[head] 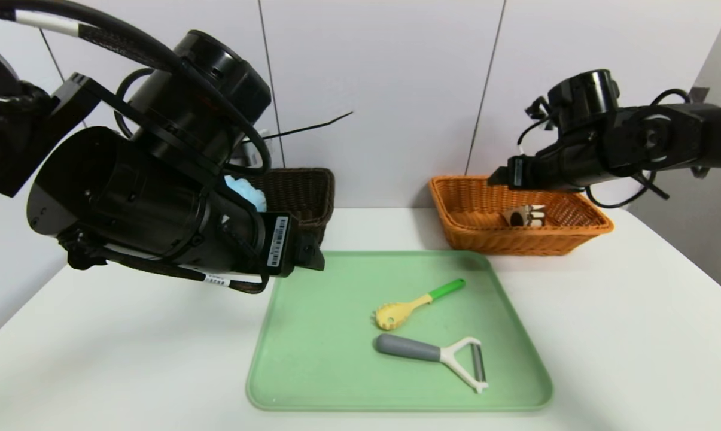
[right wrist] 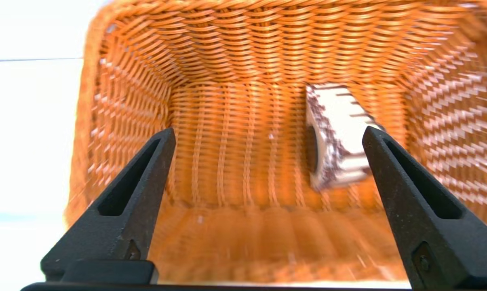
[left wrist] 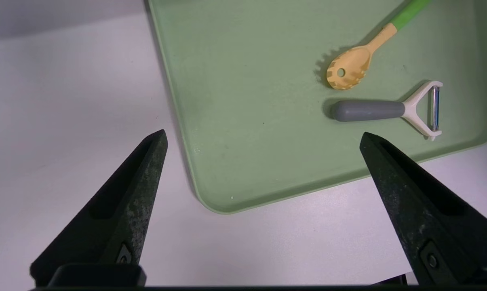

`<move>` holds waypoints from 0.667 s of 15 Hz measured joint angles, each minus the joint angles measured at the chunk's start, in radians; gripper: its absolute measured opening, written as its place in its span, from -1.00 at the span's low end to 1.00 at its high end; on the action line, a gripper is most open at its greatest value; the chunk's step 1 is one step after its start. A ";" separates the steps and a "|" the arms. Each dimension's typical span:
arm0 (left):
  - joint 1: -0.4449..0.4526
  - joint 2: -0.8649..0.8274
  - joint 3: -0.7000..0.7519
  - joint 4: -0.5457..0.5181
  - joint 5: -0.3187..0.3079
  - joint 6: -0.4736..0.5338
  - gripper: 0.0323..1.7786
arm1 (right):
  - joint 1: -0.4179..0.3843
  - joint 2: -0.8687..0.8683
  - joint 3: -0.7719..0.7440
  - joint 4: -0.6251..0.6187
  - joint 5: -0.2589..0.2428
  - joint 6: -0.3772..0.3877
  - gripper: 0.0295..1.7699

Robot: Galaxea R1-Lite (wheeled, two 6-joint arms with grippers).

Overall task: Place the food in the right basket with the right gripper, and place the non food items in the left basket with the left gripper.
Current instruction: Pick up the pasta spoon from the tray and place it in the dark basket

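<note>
Left claw, raised over the near left part of the green tray: spread wide, grasping nothing. Below and to its right lies the peeler, flat on the tray; its long axis runs mainly crosswise, grey handle end towards the claw's side, bladed head to the right and slightly nearer the robot. Just beyond the peeler is the pasta server, slanting, its toothed bowl near-left, its green handle far-right. Beyond the claw stands the dark left basket, with a pale blue item (partly hidden). Farther right, the right claw is parted and empty above the right basket, over a brown-and-white food piece. The step appears to be food release; next, probably, the left claw should take a utensil across its handle.
</note>
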 joint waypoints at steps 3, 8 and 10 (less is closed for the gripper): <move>-0.007 -0.003 -0.005 -0.025 -0.001 0.002 0.90 | 0.001 -0.102 0.001 0.092 0.001 0.005 0.85; -0.039 0.009 -0.006 -0.129 -0.004 0.074 0.90 | 0.016 -0.314 0.030 0.290 0.002 0.020 0.89; -0.044 0.026 -0.007 -0.175 -0.005 0.132 0.90 | 0.020 -0.405 0.065 0.356 0.002 0.021 0.90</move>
